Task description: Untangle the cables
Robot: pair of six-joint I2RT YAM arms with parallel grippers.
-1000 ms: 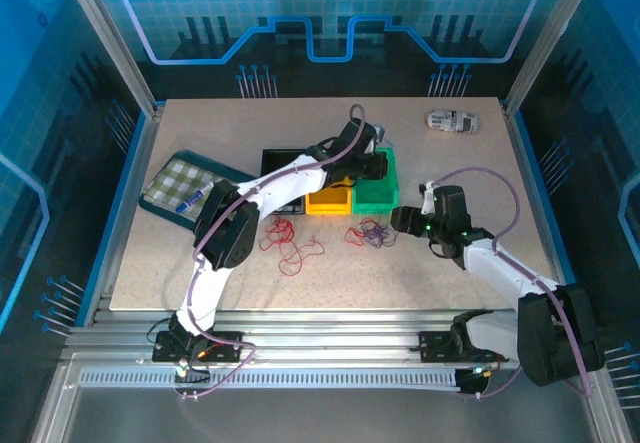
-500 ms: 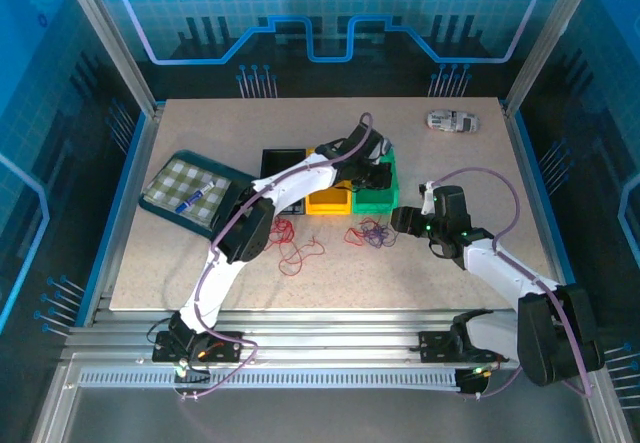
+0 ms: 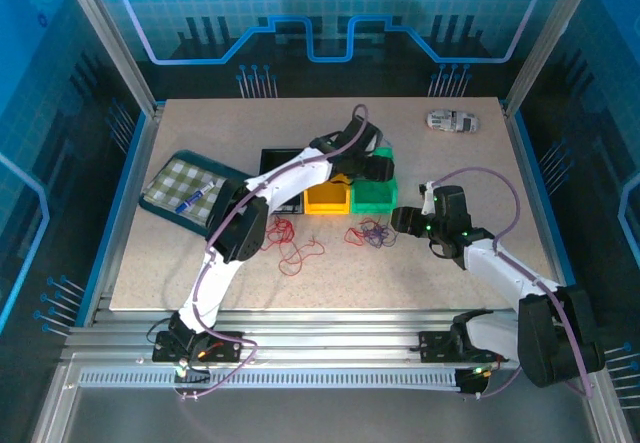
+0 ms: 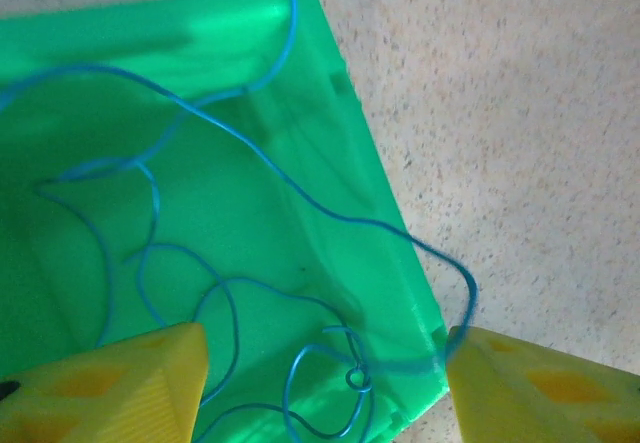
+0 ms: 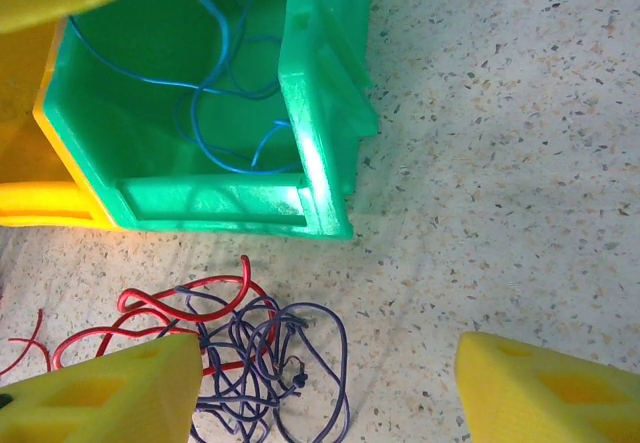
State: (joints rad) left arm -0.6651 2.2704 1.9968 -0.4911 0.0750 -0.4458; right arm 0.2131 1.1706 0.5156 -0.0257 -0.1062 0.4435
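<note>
Hovering open-jawed over the green bin (image 4: 396,263), the left gripper (image 4: 325,381) holds nothing; the blue cable (image 4: 310,203) lies inside, 2 strands over the rim. Best to lift straight up, avoiding a snag. The right gripper (image 5: 325,388), open too, hangs above the red-and-dark tangle (image 5: 255,348) beside the bin.

Green bin (image 3: 375,199) touching yellow bin (image 3: 325,202); black bin (image 3: 271,156) left of them; checkered cloth (image 3: 178,179) bearing blue marker (image 3: 192,201).
</note>
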